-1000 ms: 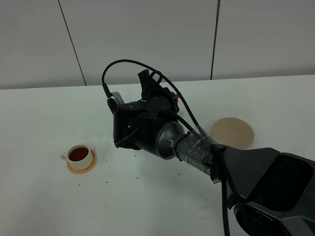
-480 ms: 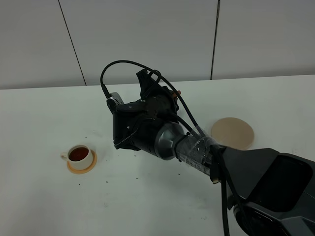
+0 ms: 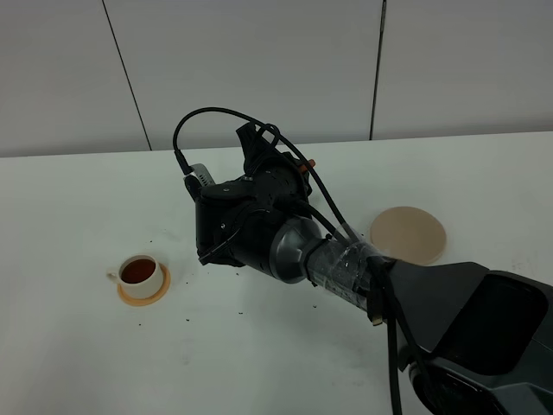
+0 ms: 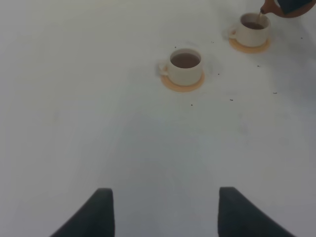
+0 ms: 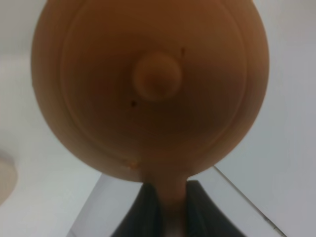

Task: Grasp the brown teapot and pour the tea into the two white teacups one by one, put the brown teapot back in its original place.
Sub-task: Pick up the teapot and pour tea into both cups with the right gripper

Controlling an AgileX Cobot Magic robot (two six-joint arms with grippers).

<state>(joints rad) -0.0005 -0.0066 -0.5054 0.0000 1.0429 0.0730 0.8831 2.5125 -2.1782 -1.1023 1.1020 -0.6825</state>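
Right now your right gripper is clamped on the straight handle of the brown teapot, its dark fingers pinching either side of the handle. The wrist camera shows the lid and knob filling the view. In the left wrist view, the teapot's spout is just above the farther teacup, with a thin stream of tea running into it. The nearer teacup already holds tea and sits on its orange saucer. From the high camera, your right arm hides the second cup. The beige coaster lies bare on the table. Your left gripper hangs with fingers spread apart, holding nothing.
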